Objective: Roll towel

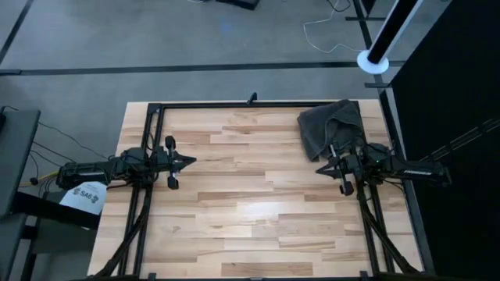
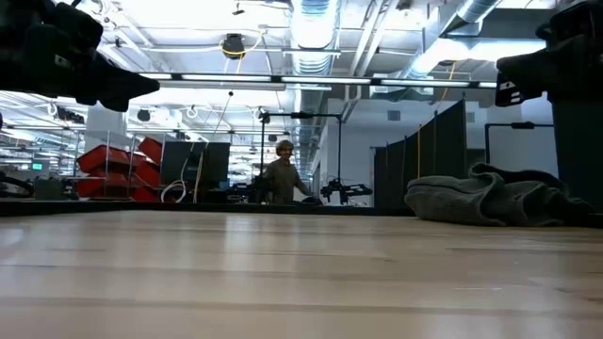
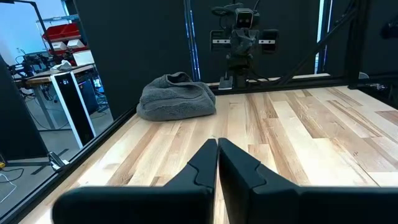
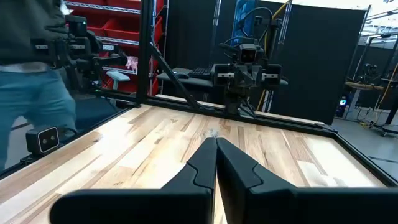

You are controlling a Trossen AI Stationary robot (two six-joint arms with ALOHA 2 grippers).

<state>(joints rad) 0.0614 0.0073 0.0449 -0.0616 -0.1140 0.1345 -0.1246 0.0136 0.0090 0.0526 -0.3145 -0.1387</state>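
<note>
While the towel (image 1: 331,127) lies crumpled at the table's (image 1: 258,226) far right corner, left gripper (image 1: 191,161) and right gripper (image 1: 319,168) hover closed, empty; rolling apparently unstarted.

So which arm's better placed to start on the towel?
Right. The towel lies crumpled at the table's far right corner, just beside the right gripper. The left gripper sits across the table. Both are shut.
</note>
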